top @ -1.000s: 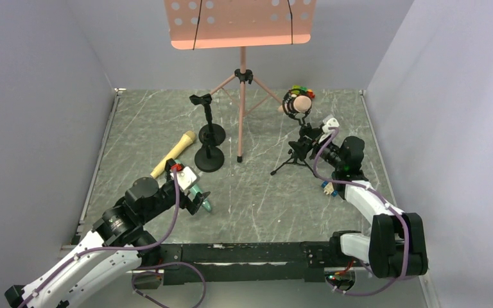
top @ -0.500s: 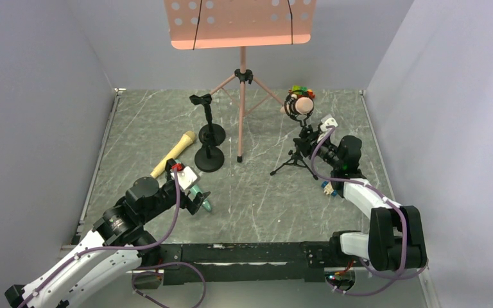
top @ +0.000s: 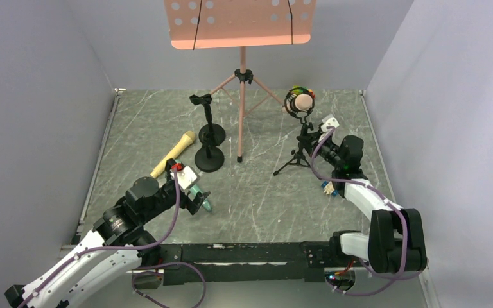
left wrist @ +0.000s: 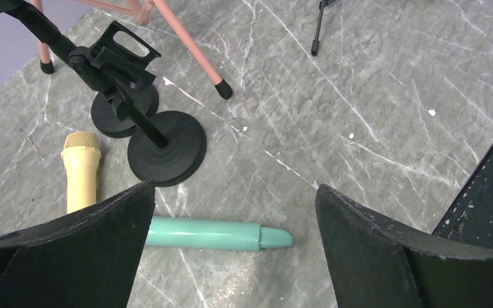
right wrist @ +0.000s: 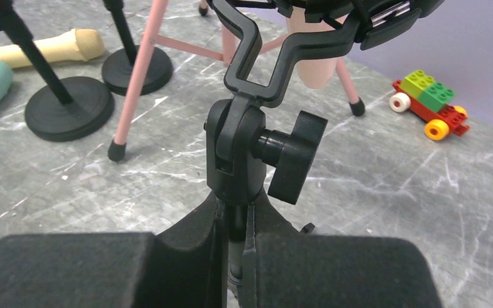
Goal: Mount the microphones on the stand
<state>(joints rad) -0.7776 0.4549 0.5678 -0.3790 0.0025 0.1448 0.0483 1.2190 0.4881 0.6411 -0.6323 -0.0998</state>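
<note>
Claw on the right [right wrist: 234,240] clenches the tripod stand [right wrist: 234,160] by its post, likely steadying it (salmon microphone [top: 303,102] already cradled on top); left claw [left wrist: 231,208] hangs released over the teal microphone [left wrist: 205,233] on the table [left wrist: 391,160].

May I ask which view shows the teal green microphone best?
The left wrist view: the teal green microphone lies flat, most of its handle clear, its head behind a finger. The top external view shows only its tail end beside the left gripper; the right wrist view catches its head at the edge.
</note>
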